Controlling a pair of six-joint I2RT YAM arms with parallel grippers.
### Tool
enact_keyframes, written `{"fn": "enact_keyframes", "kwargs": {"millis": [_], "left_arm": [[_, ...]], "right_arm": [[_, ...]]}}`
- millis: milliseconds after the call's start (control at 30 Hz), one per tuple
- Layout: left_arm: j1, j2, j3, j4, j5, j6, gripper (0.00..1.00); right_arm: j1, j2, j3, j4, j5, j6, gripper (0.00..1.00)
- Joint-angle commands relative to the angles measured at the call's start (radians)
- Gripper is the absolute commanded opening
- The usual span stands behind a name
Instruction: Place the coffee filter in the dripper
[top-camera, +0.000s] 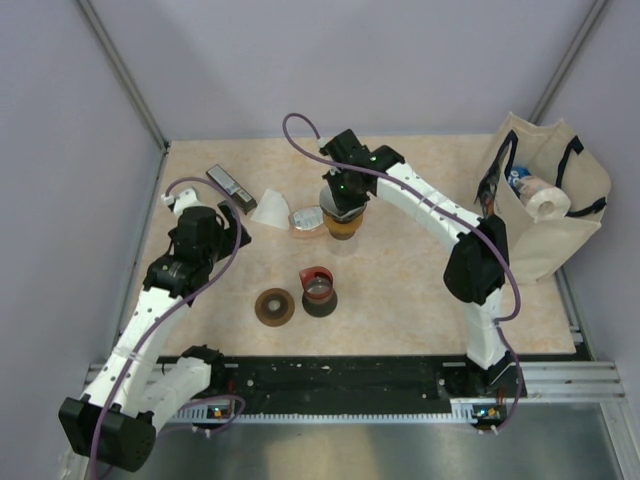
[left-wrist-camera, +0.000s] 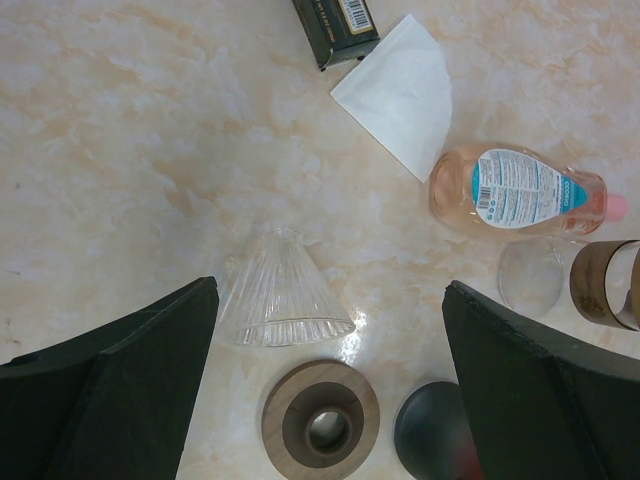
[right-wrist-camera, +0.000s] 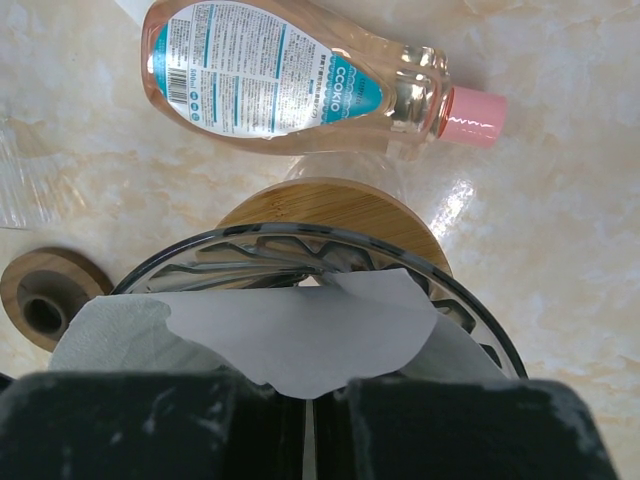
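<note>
The dripper (right-wrist-camera: 470, 312), a glass cone with a dark rim, sits on a carafe's wooden collar (right-wrist-camera: 330, 205). In the top view the dripper (top-camera: 342, 218) is at the back middle of the table. My right gripper (right-wrist-camera: 310, 390) is shut on a white paper coffee filter (right-wrist-camera: 300, 330) and holds it inside the dripper's mouth. In the top view the right gripper (top-camera: 340, 197) is right above the dripper. My left gripper (left-wrist-camera: 330, 290) is open and empty, hovering over the table at the left (top-camera: 213, 228). A second white filter (left-wrist-camera: 400, 95) lies flat on the table (top-camera: 270, 208).
A clear ribbed glass cone (left-wrist-camera: 280, 295) and a wooden ring (left-wrist-camera: 320, 420) lie under my left gripper. A pink liquid bottle (right-wrist-camera: 290, 70) lies beside the carafe. A dark box (top-camera: 227, 185) is at the back left, a red and black piece (top-camera: 319, 290) mid-table, a cloth bag (top-camera: 545, 210) at the right.
</note>
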Motion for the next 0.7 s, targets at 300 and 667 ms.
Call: {"fn": "enact_keyframes", "kwargs": {"millis": [300, 667], "left_arm": [[0.005, -0.03, -0.005, 0.04, 0.006, 0.01, 0.99], [0.005, -0.028, -0.005, 0.044, 0.01, 0.012, 0.99]], "right_arm": [[-0.003, -0.089, 0.084, 0.004, 0.0, -0.001, 0.0], [-0.001, -0.11, 0.074, 0.001, 0.014, 0.001, 0.0]]}}
